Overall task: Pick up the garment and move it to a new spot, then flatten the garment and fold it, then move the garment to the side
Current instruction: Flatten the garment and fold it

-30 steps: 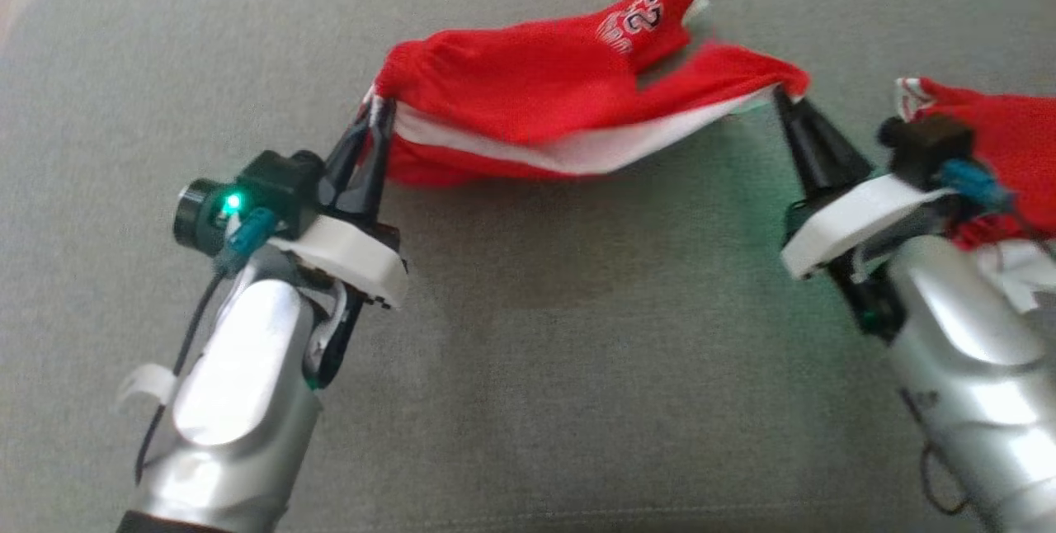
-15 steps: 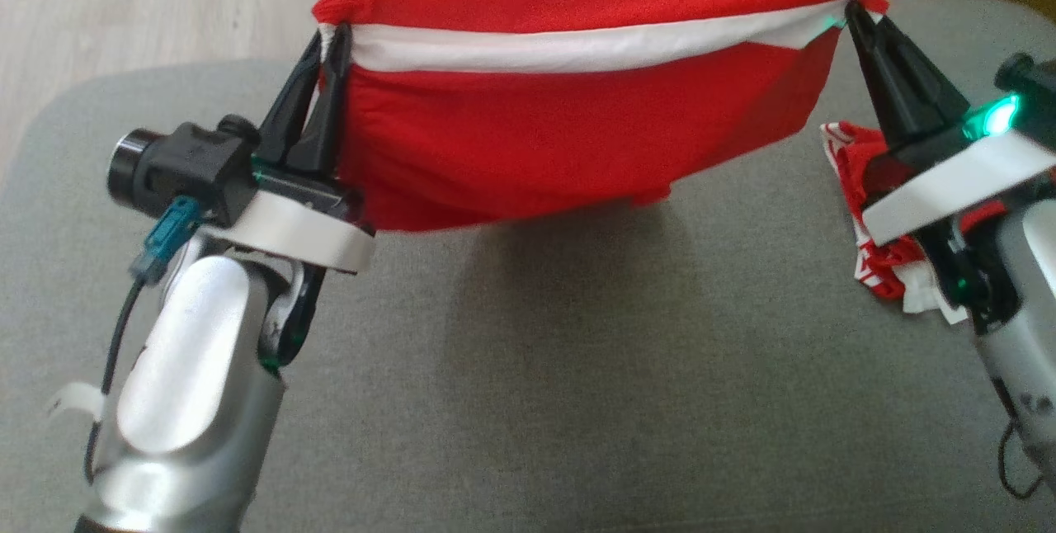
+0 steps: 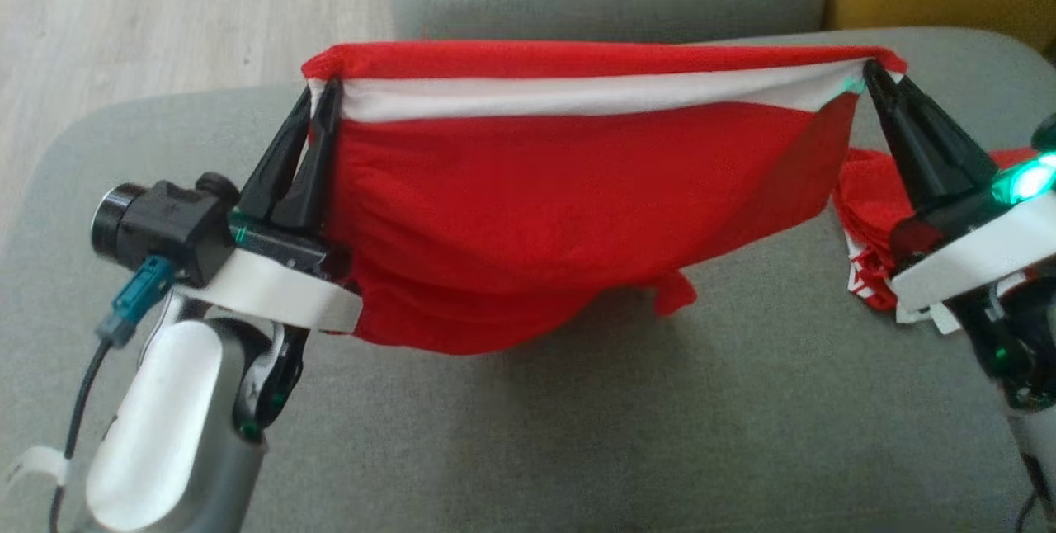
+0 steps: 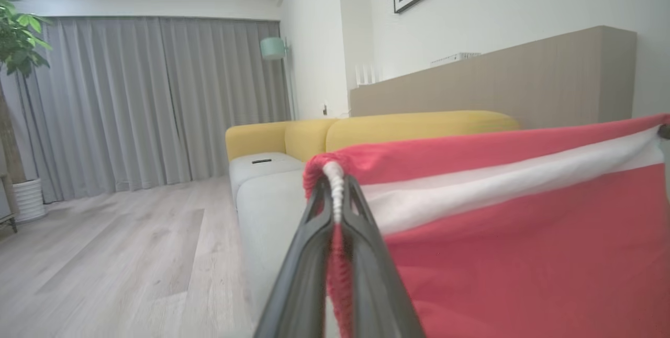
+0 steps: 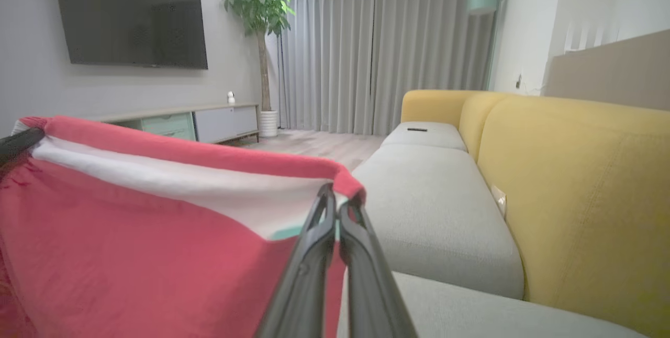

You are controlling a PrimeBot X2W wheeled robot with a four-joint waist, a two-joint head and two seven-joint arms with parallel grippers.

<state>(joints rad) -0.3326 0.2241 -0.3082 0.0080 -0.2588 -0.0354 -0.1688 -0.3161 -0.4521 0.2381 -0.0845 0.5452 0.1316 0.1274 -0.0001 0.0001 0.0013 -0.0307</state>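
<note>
A second ago the garment [image 3: 577, 211] is a crumpled, sagging bundle between the two claws, low over the sofa seat [image 3: 577, 442]. Now its top edge, with the white band, is pulled into an almost straight line and the red cloth hangs below it like a small curtain. The head camera has also tilted up in this time, so part of the shift in the picture is not a move of the cloth. I judge that the lifting step is done and the garment is opened enough to be carried to a new spot and laid flat there; flattening and folding are not yet begun.

The left claw [image 3: 318, 91] is pressed together on the left top corner, with cloth squeezed between its fingers, as the left wrist view shows clearly. The right claw [image 3: 876, 75] pinches the right top corner in the same way. Both forearms rise from the bottom corners of the head view, with the fingers pointing up and away and leaning a little toward each other. The lowest fold hangs near the seat; I cannot tell if it touches. A second red cloth [image 3: 866, 186] lies on the seat just behind the right claw and could catch when the garment comes down.
</note>
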